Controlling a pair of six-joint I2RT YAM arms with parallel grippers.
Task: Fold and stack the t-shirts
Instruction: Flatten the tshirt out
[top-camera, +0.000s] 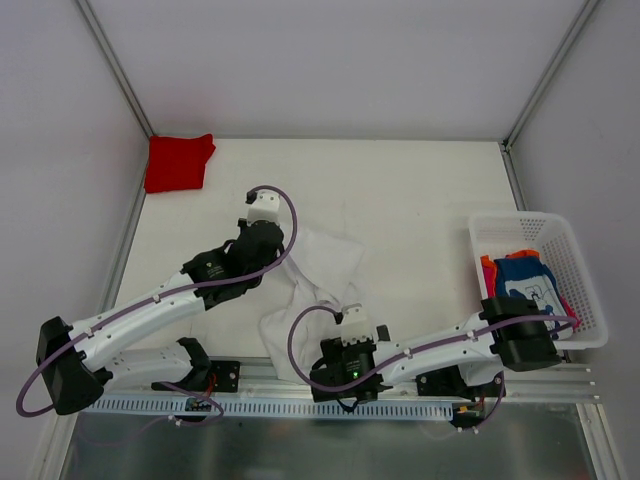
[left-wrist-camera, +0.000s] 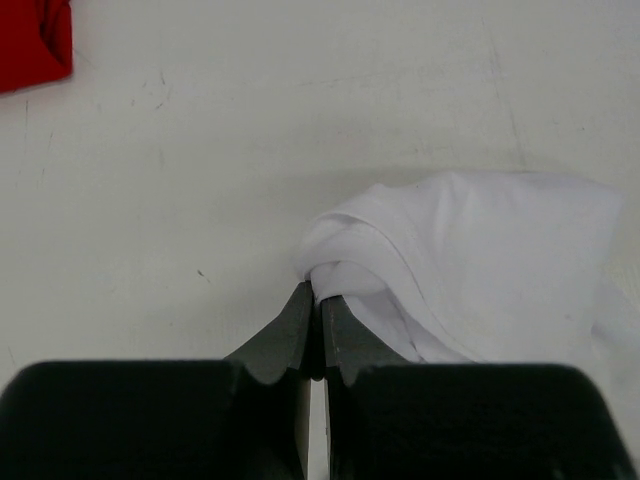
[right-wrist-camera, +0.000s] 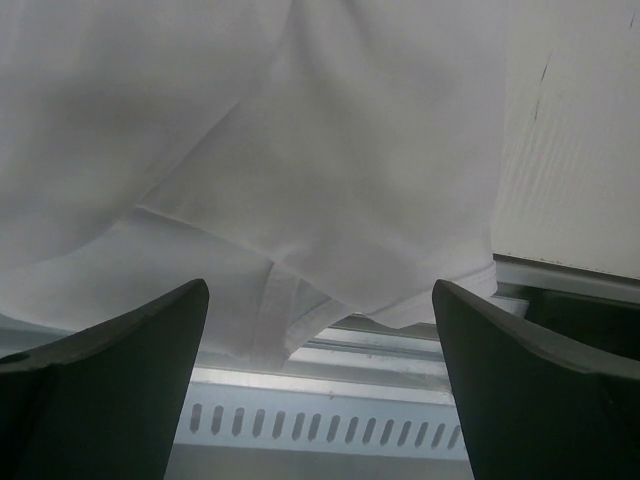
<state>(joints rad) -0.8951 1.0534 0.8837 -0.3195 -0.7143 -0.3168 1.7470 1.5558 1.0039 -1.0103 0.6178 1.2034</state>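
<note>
Closest to the lens, the right jaws stand spread as wide as they go with nothing between them, poised at the near hem of the white t-shirt (right-wrist-camera: 300, 150), which droops over the bench (top-camera: 420, 190) edge onto the slotted rail (right-wrist-camera: 330, 425). We take this white t-shirt (top-camera: 325, 265) as our marker: it lies rumpled and only partly spread, with the left arm (top-camera: 150, 300) reaching to its far-left side and the right arm (top-camera: 440, 345) at its near side. The left jaws are pressed together on a small bunched fold at the cloth's edge (left-wrist-camera: 345, 262), and we judge that hold to be slim. Far off to the left of the white t-shirt, and beyond it, the red t-shirt (top-camera: 178, 162) sits folded; well to its right the basket (top-camera: 530, 222) holds the blue t-shirt (top-camera: 530, 280) and the orange-red t-shirt (top-camera: 487, 268). What worries us is that the thin pinch may slip out if the left arm pulls before the right has closed. The right jaws could also bite only one layer of the hem, or catch the rail beneath it. Either fault would leave the cloth twisted instead of flat, and a hem snagged on the slots would drag the whole shirt askew.
</note>
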